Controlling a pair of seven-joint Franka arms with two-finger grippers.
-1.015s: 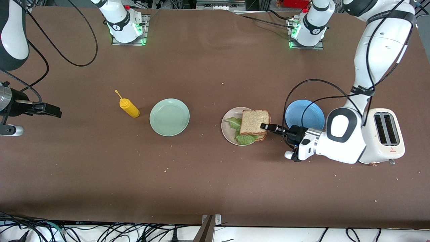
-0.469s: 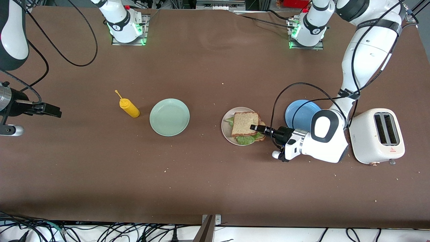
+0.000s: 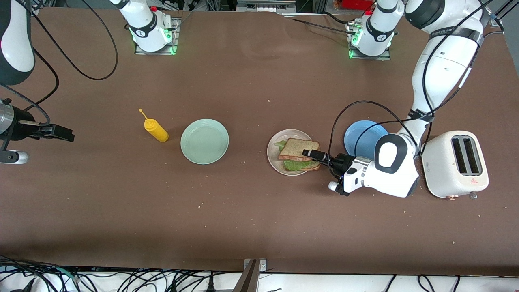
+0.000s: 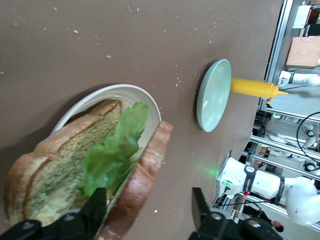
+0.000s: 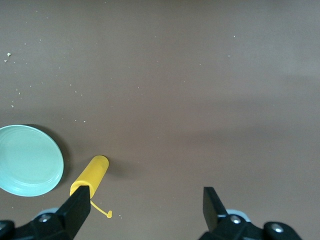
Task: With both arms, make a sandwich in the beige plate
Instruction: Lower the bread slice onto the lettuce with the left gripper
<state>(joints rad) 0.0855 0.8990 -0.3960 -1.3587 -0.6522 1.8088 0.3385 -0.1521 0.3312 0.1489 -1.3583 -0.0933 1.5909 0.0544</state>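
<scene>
The table (image 3: 259, 227), covered in brown, carried everything. Both arms showed in the front view: the left arm (image 3: 436, 77) reached down from its base to the sandwich, and the right arm (image 3: 16, 36) waited over its own end of the table. A white toaster (image 3: 456, 164) stood at the left arm's end, at about 3 o'clock from the sandwich. A mint-green plate (image 3: 204, 141) lay at 9 o'clock from the beige plate, well apart from it, and a blue plate (image 3: 363, 138) lay near it at about 2 o'clock, partly covered by the left wrist. The beige plate (image 3: 273, 156) sat near the middle of the table with the sandwich (image 3: 298, 152) on it: two bread slices with lettuce (image 4: 112, 152) between them, the upper slice tilted.

The left gripper (image 3: 311, 154) was at the sandwich's 3 o'clock edge; in the left wrist view (image 4: 147, 210) its jaws stood apart, one finger touching or just beside the upper slice's crust, the other clear, gripping nothing. The right gripper (image 3: 61, 133) hung with its jaws wide apart and empty (image 5: 145, 207). A yellow squeeze bottle (image 3: 156, 129) lay at 9 o'clock from the mint-green plate.
</scene>
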